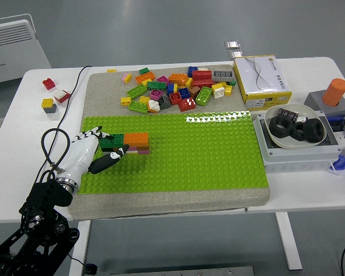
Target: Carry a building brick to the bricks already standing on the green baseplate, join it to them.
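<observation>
the left robot hand [101, 150] rests low on the left part of the green baseplate [207, 155], fingers curled around the dark green brick [111, 141]. that brick sits on the lower bricks, butted against the left end of the orange brick [137, 138], which tops a small stack. loose bricks [172, 87] lie beyond on the worktop [14, 121].
</observation>
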